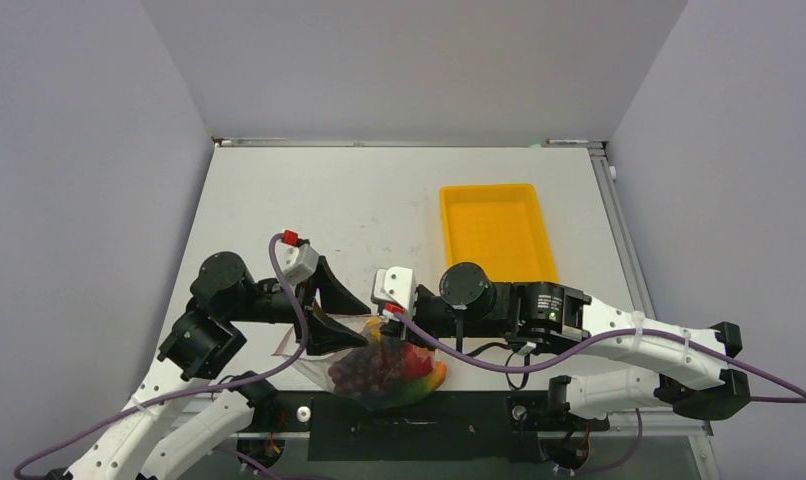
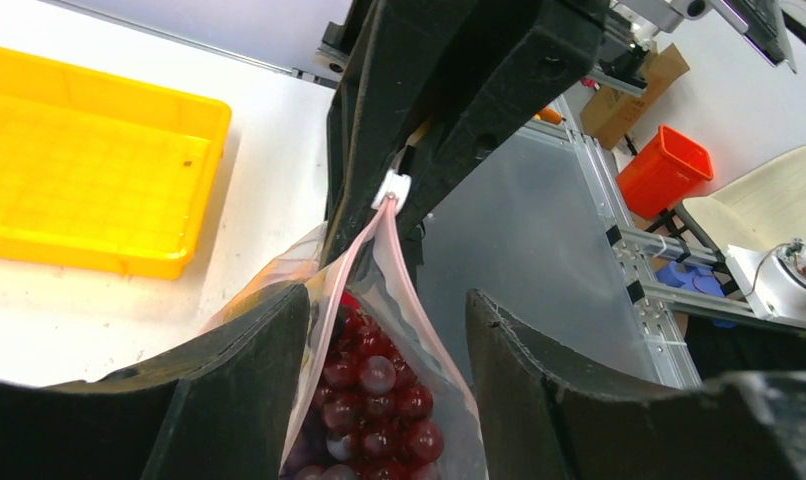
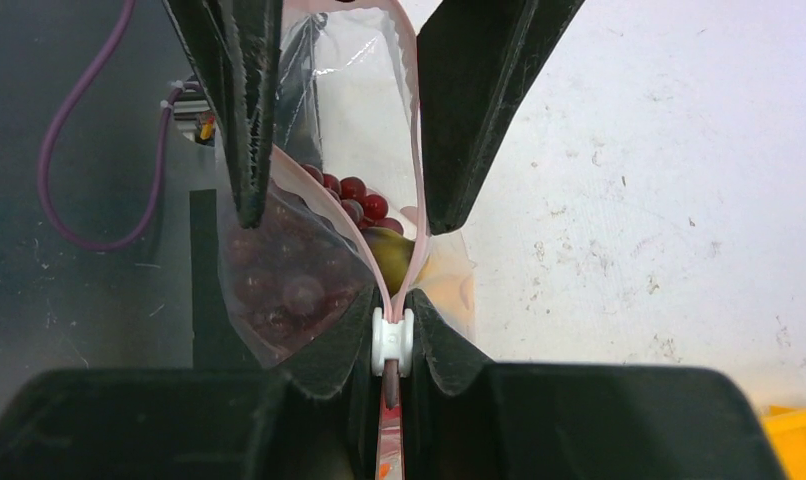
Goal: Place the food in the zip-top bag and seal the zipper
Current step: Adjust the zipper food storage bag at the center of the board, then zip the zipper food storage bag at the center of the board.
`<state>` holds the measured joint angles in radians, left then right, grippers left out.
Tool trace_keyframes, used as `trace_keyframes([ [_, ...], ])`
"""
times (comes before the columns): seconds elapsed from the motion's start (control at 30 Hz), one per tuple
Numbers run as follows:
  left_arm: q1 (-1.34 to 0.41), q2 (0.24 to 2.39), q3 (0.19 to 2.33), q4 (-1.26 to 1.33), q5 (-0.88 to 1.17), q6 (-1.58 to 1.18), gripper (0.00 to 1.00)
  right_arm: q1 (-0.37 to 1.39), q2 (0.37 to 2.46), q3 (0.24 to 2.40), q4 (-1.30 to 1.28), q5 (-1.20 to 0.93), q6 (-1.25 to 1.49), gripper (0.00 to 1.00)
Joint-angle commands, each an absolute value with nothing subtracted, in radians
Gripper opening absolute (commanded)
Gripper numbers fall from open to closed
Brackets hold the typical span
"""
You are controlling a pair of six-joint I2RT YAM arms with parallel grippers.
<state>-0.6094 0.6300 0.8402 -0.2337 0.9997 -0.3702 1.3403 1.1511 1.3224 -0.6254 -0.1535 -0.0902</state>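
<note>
The zip-top bag (image 1: 379, 385) hangs between my two grippers near the table's front edge. It holds the food: a dark red grape bunch (image 2: 379, 400), a yellow piece (image 3: 394, 257), and red and orange pieces (image 1: 419, 368). My right gripper (image 3: 392, 335) is shut on the white slider (image 3: 392, 342) of the pink zipper (image 3: 416, 150). Behind the slider the strip is closed; ahead of it the mouth gapes. My left gripper (image 2: 387, 295) is open, its fingers (image 2: 234, 390) straddling the open mouth; the left one touches the bag.
A yellow tray (image 1: 499, 235) lies on the white table (image 1: 309, 210) at the back right, and shows in the left wrist view (image 2: 79, 170). A purple cable (image 1: 299, 300) loops over the left arm. The dark frame beyond the front edge (image 1: 419, 430) lies below the bag.
</note>
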Motion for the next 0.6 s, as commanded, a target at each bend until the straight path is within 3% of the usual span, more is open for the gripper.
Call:
trace_keyframes([
  [0.0, -0.621, 0.634, 0.869, -0.286, 0.937, -0.314, 0.55, 1.333, 1.150, 1.380, -0.536, -0.137, -0.072, 0.05],
  [0.13, -0.628, 0.636, 0.869, -0.302, 0.912, -0.305, 0.53, 1.332, 1.158, 1.379, -0.535, -0.134, -0.067, 0.05],
  [0.4, -0.649, 0.647, 0.892, -0.377, 0.869, -0.251, 0.34, 1.333, 1.166, 1.390, -0.542, -0.098, -0.054, 0.05],
  [0.57, -0.653, 0.646, 0.909, -0.405, 0.845, -0.235, 0.37, 1.333, 1.192, 1.417, -0.576, -0.077, -0.029, 0.05],
])
